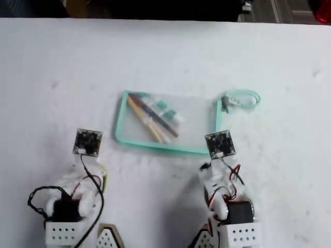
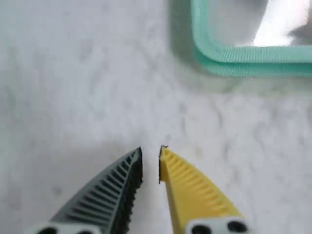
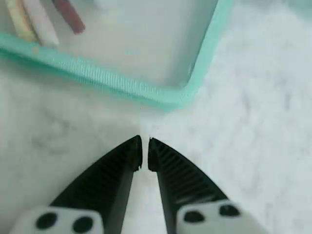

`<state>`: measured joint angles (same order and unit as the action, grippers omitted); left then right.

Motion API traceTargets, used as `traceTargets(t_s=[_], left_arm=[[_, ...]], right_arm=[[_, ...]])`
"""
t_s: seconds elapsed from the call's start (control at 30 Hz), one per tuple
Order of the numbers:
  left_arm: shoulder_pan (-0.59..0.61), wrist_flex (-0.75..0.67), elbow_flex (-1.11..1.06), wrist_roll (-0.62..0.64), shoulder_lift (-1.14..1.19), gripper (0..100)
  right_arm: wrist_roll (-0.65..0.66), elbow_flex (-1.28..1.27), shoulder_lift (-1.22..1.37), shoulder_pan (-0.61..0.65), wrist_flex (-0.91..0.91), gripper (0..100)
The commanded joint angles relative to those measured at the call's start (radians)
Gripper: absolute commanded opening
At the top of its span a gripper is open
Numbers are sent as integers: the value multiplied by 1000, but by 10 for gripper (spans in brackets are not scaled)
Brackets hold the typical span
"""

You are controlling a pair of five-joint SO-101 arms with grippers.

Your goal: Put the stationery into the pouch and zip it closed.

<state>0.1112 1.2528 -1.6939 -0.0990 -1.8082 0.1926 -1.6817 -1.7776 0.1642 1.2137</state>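
The pouch (image 1: 160, 146), a clear flat case with a teal rim, lies near the middle of the white table (image 1: 51, 62), beyond both arms, with the stationery (image 1: 152, 121) showing through its clear face.

Nearest, at 7 o'clock on the table, is the left arm (image 1: 64, 209), with black and red wires looping over it. The right arm (image 1: 230, 209) stands at 5 o'clock. Each carries a small square camera board: the left one (image 1: 88, 142) and the right one (image 1: 220, 143).

The left gripper (image 2: 150, 163) has one grey and one yellow finger. The tips are almost together with a thin slit between them, and they hold nothing. It is over bare table near the pouch's 8 o'clock corner (image 2: 204, 53), apart from it.

The right gripper (image 3: 145, 153) has two black fingers drawn nearly tip to tip, also empty. It sits just beside the pouch's 4 o'clock corner (image 3: 180, 95), short of the rim.

Inside the pouch, the stationery is a bundle of pens or markers in red-brown, yellow and pale tones, with a small teal and white piece beside them. They slant from the 10 o'clock corner toward 5 o'clock and fill the 9 o'clock half. The 3 o'clock half shows only the clear face.

At the pouch's 2 o'clock corner sits the zipper pull (image 1: 226, 103), with a teal strap loop (image 1: 243, 98) lying on the table toward 3 o'clock. I cannot tell whether the zip is fully closed.

At 12 o'clock a dark strip (image 1: 155, 8) runs behind the table's far edge.
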Motion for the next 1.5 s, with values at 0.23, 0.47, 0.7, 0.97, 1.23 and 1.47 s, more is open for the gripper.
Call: traceTargets(t_s=[0.23,0.47,0.7,0.97,1.23,1.47], left_arm=[[-58,31,2,11,-7,87],[-54,31,2,12,-7,88],[-54,31,2,12,-7,88],[-54,31,2,12,-7,88],[-54,31,2,12,-7,88],[-54,31,2,12,-7,88]], right_arm=[[5,-9,-16,-16,53,16],[3,-9,-15,-13,53,16],[3,-9,-13,-10,53,16],[8,-9,-15,-36,53,16],[11,-9,-16,-48,53,16],[11,-9,-16,-48,53,16]])
